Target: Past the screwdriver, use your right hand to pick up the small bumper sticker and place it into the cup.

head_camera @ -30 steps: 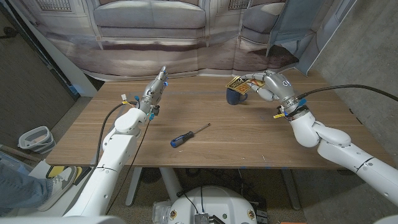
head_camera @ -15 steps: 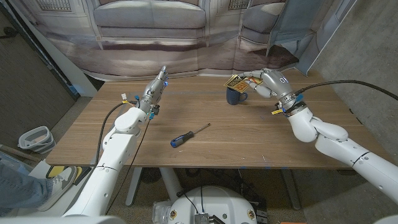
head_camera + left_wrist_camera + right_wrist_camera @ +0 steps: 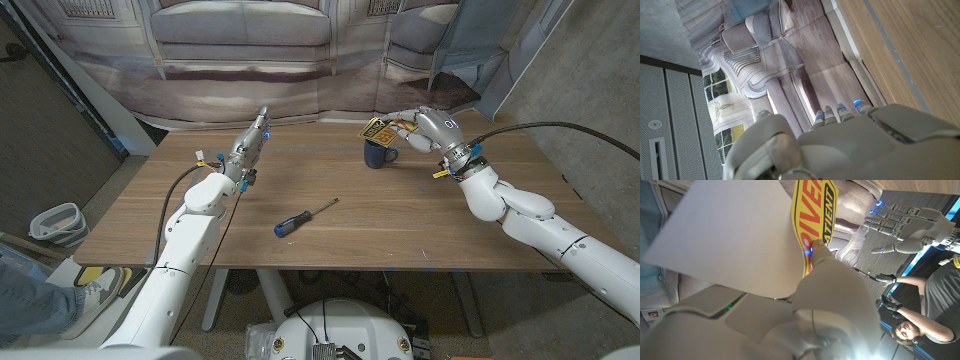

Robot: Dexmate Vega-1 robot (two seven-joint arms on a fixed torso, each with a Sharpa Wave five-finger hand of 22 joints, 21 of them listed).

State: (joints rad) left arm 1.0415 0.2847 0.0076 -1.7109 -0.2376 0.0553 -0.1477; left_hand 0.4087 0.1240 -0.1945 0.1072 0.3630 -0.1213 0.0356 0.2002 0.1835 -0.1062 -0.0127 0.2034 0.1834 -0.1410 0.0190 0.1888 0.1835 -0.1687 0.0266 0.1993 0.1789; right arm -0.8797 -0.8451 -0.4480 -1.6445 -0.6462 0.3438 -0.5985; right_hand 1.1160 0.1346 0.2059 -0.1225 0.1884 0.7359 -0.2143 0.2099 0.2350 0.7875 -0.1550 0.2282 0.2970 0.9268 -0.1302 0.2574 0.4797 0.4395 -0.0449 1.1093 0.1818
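the right hand (image 3: 425, 128) grips the small bumper sticker (image 3: 377, 130), a yellow and black card, pinched at its edge and held in the air just above the dark blue cup (image 3: 378, 153) at the far side of the table (image 3: 420, 225). over the last second the hand has shifted slightly at about the same height, so the sticker, which was already above the cup's rim, is still held above it. in the right wrist view the sticker (image 3: 812, 210) is seen close against the fingertips (image 3: 812, 247), its pale back and printed face both visible, confirming the grasp is intact. judgement: pickup is complete; insertion is not, and the shift reads as a re-alignment before lowering. the sticker looks wider than the cup's opening, so it may catch on the rim unless tilted edge-first. the screwdriver (image 3: 303, 217) lies near the table's middle, well apart. the left hand (image 3: 252, 143) holds nothing, fingers extended, unchanged.
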